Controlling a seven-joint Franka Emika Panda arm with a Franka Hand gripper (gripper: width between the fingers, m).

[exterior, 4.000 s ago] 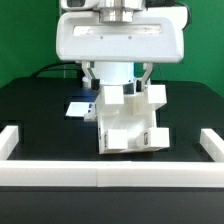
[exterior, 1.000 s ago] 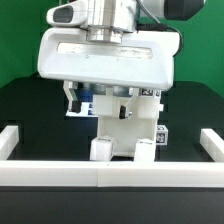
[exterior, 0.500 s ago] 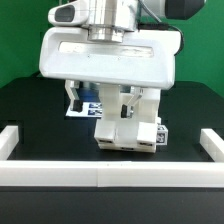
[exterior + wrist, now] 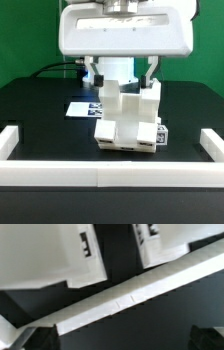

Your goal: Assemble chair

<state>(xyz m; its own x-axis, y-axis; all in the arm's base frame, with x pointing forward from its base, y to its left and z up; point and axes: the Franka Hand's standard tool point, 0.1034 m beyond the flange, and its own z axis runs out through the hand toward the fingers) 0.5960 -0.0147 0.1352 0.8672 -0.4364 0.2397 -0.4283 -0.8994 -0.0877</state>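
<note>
Lying on its side on a black table, just behind the white rail along its front edge, is a small white blocky plastic chair. The robot's two-finger gripper hangs directly above, jaws spread wide and gripping nothing, a dark finger flanking each side of the chair's top. Black-and-white square tags mark the chair; no words are readable. A flat white marker board lies behind, toward the exterior view's left.

In the exterior view's middle, the chair hides part of the marker board; that view's top edge crops the arm. The wrist view blurs the pincer.
</note>
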